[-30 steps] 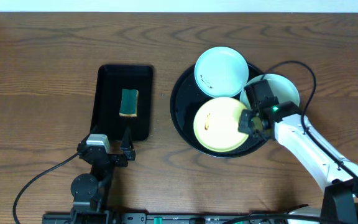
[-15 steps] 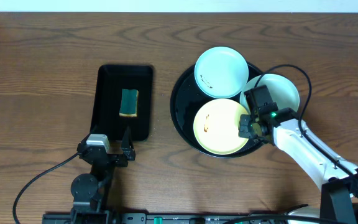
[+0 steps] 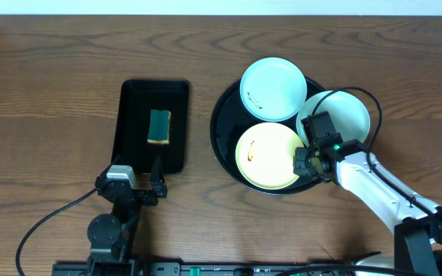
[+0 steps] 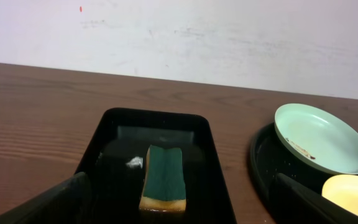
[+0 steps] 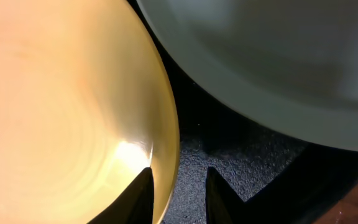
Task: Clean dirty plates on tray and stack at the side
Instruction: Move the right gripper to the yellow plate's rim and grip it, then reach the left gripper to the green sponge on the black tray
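The pale yellow plate (image 3: 263, 157) lies in the front of the round black tray (image 3: 222, 130) and fills the left of the right wrist view (image 5: 61, 112). My right gripper (image 3: 304, 159) is open, its jaws straddling the yellow plate's right rim (image 5: 178, 193): one finger over the plate, the other over the tray floor (image 5: 229, 162). One mint plate (image 3: 273, 88) with brown smudges leans on the tray's far rim and shows in the left wrist view (image 4: 321, 137). A second mint plate (image 3: 347, 115) sits at the tray's right side (image 5: 272, 56). My left gripper (image 3: 153, 184) is open and empty (image 4: 179, 211).
A rectangular black tray (image 3: 133, 103) at the left holds a green and yellow sponge (image 3: 159, 126), straight ahead of my left gripper (image 4: 165, 177). The wooden table's far edge meets a white wall. A black cable loops over the right mint plate.
My right gripper has moved down and slightly toward the front along the yellow plate's right rim, and the yellow plate has shifted a little to the left. The left arm has not moved.
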